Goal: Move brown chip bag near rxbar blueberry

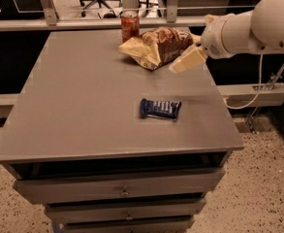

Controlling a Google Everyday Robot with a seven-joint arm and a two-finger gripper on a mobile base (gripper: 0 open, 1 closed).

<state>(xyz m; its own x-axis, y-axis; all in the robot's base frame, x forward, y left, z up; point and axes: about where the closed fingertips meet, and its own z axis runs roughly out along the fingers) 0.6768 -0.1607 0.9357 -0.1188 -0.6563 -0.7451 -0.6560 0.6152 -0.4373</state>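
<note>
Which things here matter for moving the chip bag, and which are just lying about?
For the job: large crinkled brown chip bag; small flat dark blue rxbar blueberry; pale gripper, beside the bag.
Lying about: red soda can, next to the bag.

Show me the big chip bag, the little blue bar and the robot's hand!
brown chip bag (166, 45): camera view, on its dark brown middle.
rxbar blueberry (160, 108): camera view, middle of the blue wrapper.
gripper (184, 63): camera view, on its pale end, just right of the bag.

White rounded arm (258, 25), cream gripper (180, 66) upper-right
</note>
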